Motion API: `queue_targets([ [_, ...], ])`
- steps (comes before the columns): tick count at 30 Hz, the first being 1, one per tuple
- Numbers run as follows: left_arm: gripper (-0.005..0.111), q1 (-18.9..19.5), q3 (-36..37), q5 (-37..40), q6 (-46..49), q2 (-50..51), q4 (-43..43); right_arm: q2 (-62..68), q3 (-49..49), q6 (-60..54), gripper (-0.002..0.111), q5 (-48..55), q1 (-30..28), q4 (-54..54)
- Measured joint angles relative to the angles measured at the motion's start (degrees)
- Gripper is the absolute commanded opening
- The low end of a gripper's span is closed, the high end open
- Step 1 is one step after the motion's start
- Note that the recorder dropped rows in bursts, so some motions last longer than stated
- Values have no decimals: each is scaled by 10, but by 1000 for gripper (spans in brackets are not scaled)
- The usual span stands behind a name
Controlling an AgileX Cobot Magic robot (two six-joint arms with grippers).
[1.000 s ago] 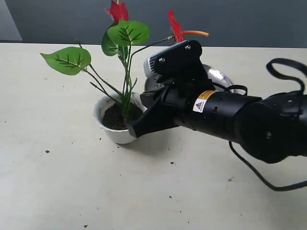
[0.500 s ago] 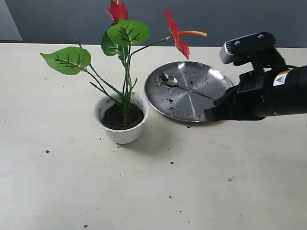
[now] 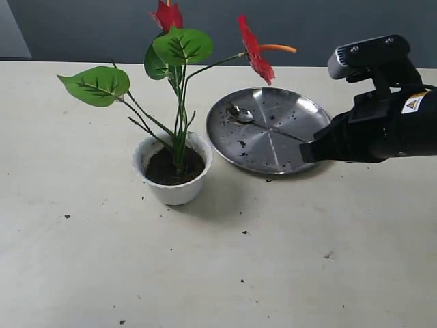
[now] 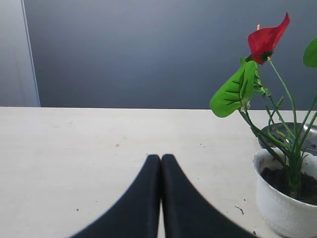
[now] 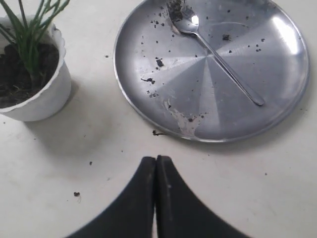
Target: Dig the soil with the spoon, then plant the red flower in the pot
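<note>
While the flower stands planted, little else has changed.
Change: right gripper (image 3: pixel 305 152) has edged slightly back from the steel plate (image 3: pixel 300 113) since half a second ago.
Right gripper: jaws pressed together, empty.
Left gripper (image 4: pixel 161 163): jaws together, empty.
Red flower (image 3: pixel 254 48): glossy blooms, stems in dark crumbly soil (image 3: pixel 164 167).
Pot (image 3: pixel 172 193): white, wavy rim.
Spoon (image 5: pixel 213 54): slim, shiny, lying on the plate.
Table (image 3: pixel 102 260): open, speckled with crumbs.
</note>
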Motion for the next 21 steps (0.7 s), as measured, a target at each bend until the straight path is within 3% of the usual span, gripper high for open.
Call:
queue_targets([
  [6,1,0,0,0,0,0,13,-19,3,0,-1,-19,6,21],
  [11,1,0,0,0,0,0,15,-110,44,0,-1,-61,7,14],
  [18,1,0,0,0,0,0,15,-339,227,33,-1,-294,7,30],
  [21,1,0,0,0,0,0,15,-438,309,36,-1,-340,7,43],
])
